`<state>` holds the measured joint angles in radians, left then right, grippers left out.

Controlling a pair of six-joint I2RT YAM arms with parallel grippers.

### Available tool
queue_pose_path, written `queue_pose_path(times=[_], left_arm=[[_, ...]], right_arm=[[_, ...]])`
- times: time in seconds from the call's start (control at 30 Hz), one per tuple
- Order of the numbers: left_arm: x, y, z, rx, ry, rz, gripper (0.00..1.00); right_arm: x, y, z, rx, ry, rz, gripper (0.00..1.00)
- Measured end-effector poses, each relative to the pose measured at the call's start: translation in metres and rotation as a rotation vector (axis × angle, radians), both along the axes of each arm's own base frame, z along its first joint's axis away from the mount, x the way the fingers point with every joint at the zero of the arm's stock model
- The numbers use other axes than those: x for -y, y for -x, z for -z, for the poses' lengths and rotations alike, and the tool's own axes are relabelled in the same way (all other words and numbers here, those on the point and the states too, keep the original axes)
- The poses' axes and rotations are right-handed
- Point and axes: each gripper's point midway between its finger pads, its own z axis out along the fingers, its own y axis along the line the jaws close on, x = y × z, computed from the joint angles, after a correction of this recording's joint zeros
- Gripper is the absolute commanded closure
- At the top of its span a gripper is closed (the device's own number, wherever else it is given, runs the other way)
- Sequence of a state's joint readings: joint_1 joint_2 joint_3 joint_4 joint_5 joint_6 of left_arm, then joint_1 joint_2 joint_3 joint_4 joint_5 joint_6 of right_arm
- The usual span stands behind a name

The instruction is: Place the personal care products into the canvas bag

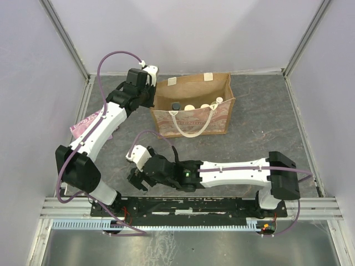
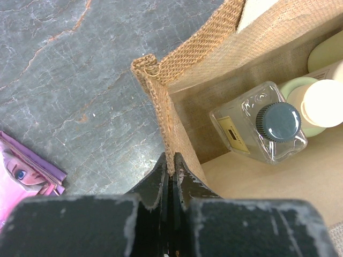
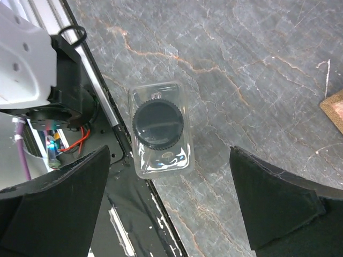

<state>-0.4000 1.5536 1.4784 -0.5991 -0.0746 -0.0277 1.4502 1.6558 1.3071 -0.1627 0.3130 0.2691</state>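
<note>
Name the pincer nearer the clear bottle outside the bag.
Right. The right pincer hovers open above the bottle; the left pincer is away, clamped on the bag's edge.

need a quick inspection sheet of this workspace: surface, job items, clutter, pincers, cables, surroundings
surface: dark grey veined table, no spills seen
job's things: canvas bag upright at the far side, four bottle tops showing inside; one clear black-capped bottle upright outside it, at the table's near edge
clutter: pink packet lying flat, left of the bag
grippers: left pincer shut on the bag's wall edge; right pincer open above the lone bottle
cables: purple cables loop off both arms; red wires by the base
surroundings: pale walls, metal frame posts
</note>
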Motion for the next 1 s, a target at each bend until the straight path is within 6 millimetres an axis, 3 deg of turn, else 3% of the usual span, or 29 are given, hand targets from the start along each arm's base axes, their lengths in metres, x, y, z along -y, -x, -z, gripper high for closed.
queue_pose_path(times=[0.33,0.43,0.57,0.73,0.87,1.0], left_arm=[[0.0,0.0,-0.001,0.0,0.001,0.001,0.97],[0.0,0.0,-0.001,0.0,0.001,0.002,0.97],[0.0,0.0,-0.001,0.0,0.002,0.002,0.97],[0.0,0.0,-0.001,0.0,0.002,0.002,0.97],[0.0,0.0,-0.001,0.0,0.002,0.002,0.97],[0.0,0.0,-0.001,0.0,0.002,0.002,0.97]], right_arm=[[-0.016,0.0,0.062,0.019,0.131,-0.052,0.0],[-0.019,-0.002,0.069,0.037,0.138,-0.059,0.02],[-0.026,-0.005,0.062,0.065,0.108,-0.061,0.09],[-0.032,-0.01,0.055,0.088,0.077,-0.062,0.31],[-0.034,-0.01,0.059,0.09,0.078,-0.073,0.69],[-0.034,-0.01,0.059,0.083,0.077,-0.074,0.84]])
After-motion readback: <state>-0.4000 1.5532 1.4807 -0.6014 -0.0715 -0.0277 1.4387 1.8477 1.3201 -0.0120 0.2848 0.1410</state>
